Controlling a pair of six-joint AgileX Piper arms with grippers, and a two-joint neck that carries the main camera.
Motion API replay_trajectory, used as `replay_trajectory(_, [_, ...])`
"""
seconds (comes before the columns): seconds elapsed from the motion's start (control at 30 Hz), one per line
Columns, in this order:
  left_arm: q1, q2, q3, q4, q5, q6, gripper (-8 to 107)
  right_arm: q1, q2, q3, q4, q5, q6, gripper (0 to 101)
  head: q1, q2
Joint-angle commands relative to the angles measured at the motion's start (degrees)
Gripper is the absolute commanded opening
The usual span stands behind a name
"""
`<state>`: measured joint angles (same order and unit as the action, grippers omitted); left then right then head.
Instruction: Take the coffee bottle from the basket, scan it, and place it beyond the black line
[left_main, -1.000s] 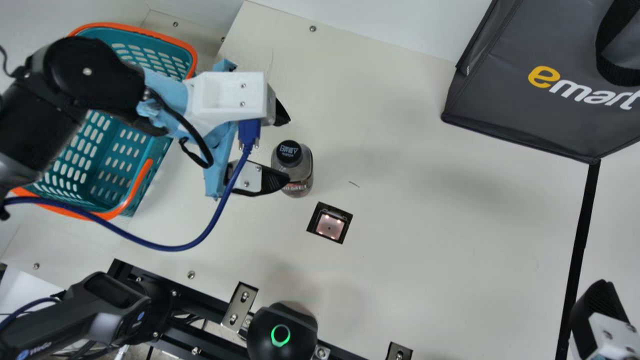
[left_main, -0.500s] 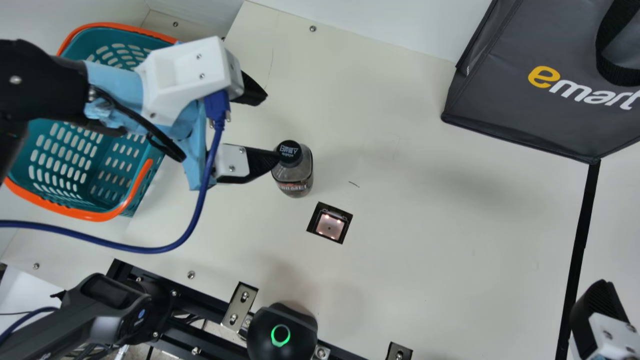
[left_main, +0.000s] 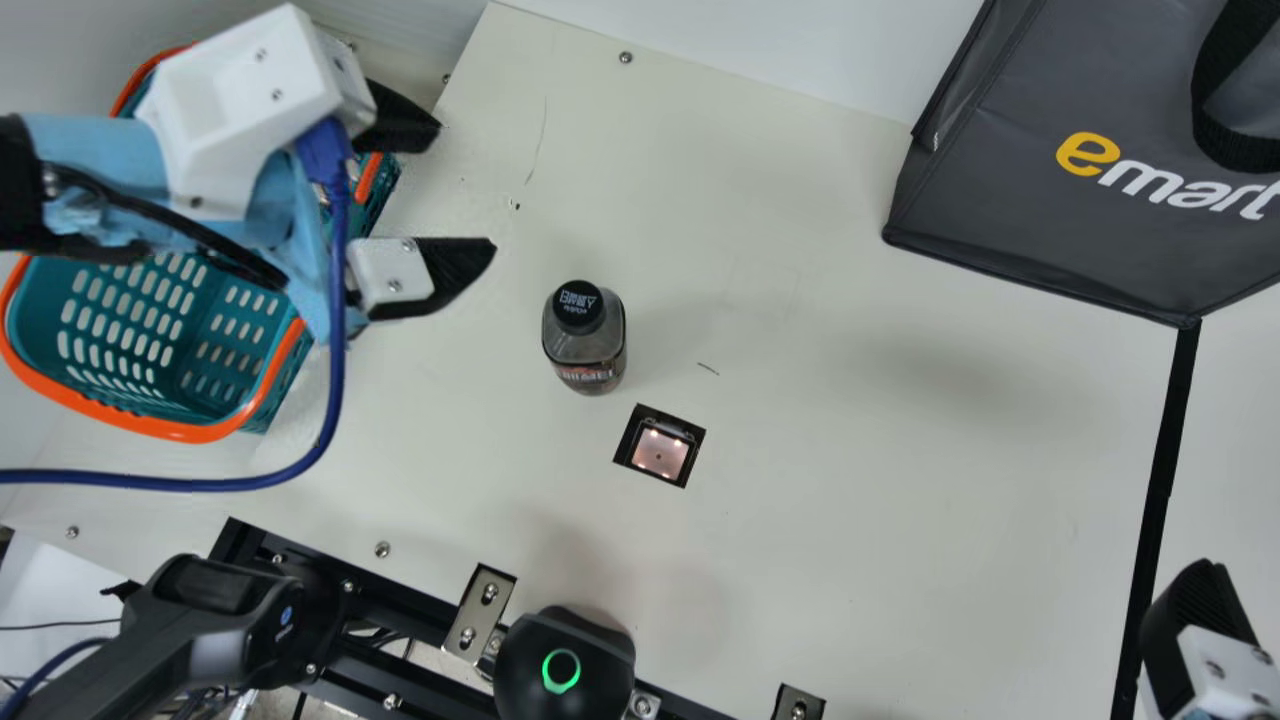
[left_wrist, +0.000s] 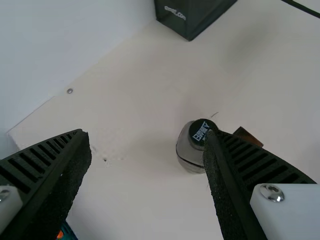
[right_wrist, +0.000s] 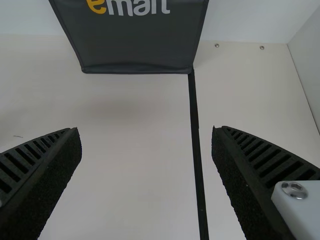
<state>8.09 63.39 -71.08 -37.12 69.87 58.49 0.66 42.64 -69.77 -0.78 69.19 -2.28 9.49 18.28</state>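
Cream desk (left_main: 850, 560) against pale walls, softly lit.
In the main view a whitish wall (left_main: 780, 45) runs behind the desk at 12 o'clock, near a small screw (left_main: 625, 57); a thin scratch (left_main: 537, 140) marks the surface at 11, and a faint, blurred shadow (left_main: 960, 380) lies towards 3. The right wrist view shows a side wall (right_wrist: 311, 65) meeting another in a corner.

This looks like a lab mocking up a shop checkout. It has bolted metal rails (left_main: 400, 605), a scanner window (left_main: 659, 452), basket (left_main: 200, 432) and shopping bag (left_main: 1000, 190).
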Motion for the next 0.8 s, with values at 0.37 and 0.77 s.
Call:
replay_trajectory(0.37, [5.44, -3.63, 2.36, -0.63, -1.31, -1.56, 90, 0.00, 0.00, 0.00, 0.00, 0.00, 0.00, 91, -1.57, 0.14])
replay_trajectory(0.77, [5.99, -5.70, 3.92, -0.24, -1.80, -3.00, 90, 0.00, 0.00, 0.00, 0.00, 0.00, 0.00, 91, -1.57, 0.14])
